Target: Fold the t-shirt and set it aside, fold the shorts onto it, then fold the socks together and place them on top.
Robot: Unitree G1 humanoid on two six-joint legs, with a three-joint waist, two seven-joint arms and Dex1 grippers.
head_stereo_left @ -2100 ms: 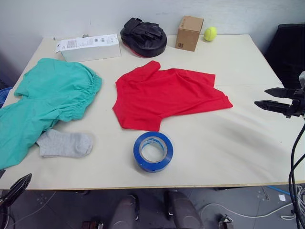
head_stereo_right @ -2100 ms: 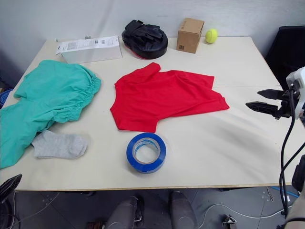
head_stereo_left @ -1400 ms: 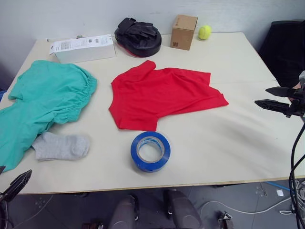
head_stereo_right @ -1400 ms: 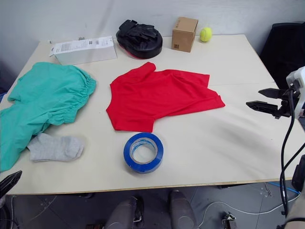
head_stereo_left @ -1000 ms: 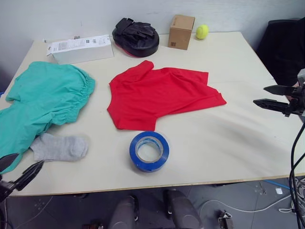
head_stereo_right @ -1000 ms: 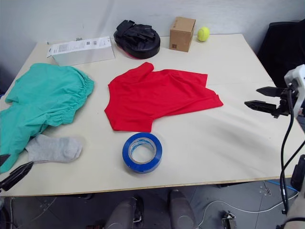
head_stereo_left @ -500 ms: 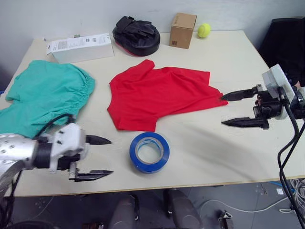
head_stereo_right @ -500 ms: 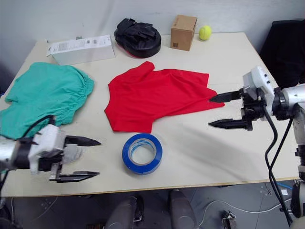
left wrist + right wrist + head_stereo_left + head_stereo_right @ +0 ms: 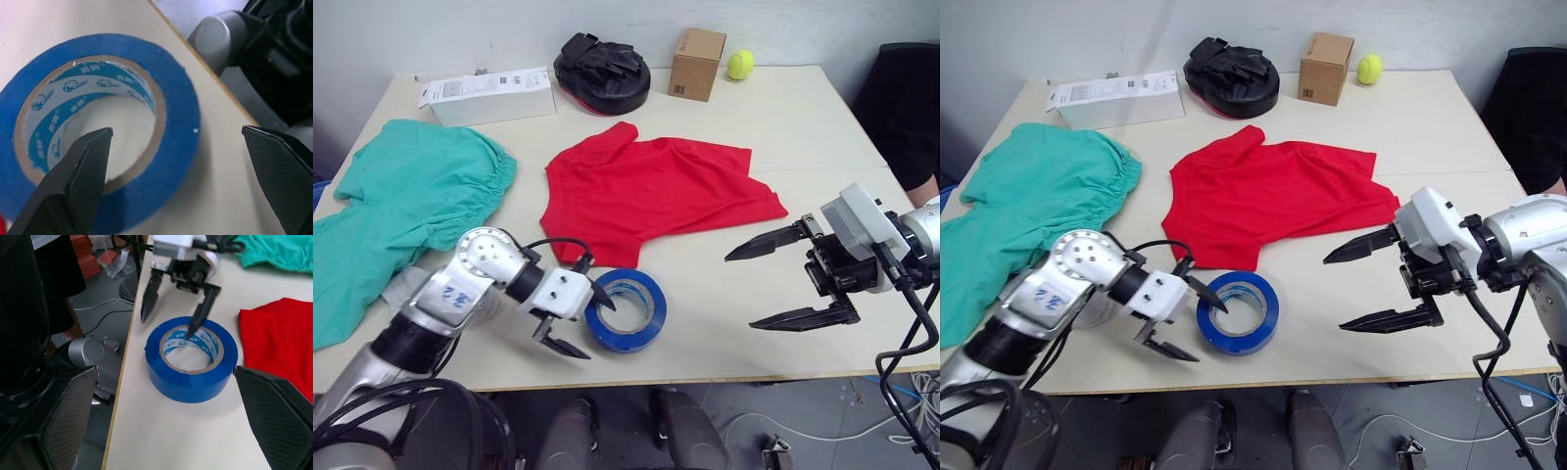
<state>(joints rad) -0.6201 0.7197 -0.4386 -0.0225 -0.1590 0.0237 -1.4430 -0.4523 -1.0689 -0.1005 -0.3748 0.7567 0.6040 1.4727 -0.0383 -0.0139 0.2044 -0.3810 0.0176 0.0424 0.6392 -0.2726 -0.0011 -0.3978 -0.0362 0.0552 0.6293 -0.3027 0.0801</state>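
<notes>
The red t-shirt [image 9: 656, 191] lies spread and rumpled in the middle of the table. Left of it the teal shorts [image 9: 406, 211] lie bunched up. My left arm covers most of the socks; a grey sliver [image 9: 404, 286] shows beside the shorts. My left gripper [image 9: 593, 326] is open at the blue tape roll [image 9: 625, 311], with one finger over the roll's hole and the other outside its near left rim. To the right of the roll, my right gripper [image 9: 741, 291] hangs open and empty over bare table, pointing toward the roll, just near of the t-shirt's right hem.
Along the far edge stand a white box [image 9: 489, 95], a black padded mitt [image 9: 604, 61], a cardboard box [image 9: 697, 64] and a tennis ball [image 9: 739, 64]. A black chair [image 9: 913, 98] stands off the table's right side. The near table edge [image 9: 705, 380] runs just below both grippers.
My left gripper has swung right from beside the socks to the tape roll. The right gripper has come left and nearer, away from the t-shirt's hem, toward the roll.
</notes>
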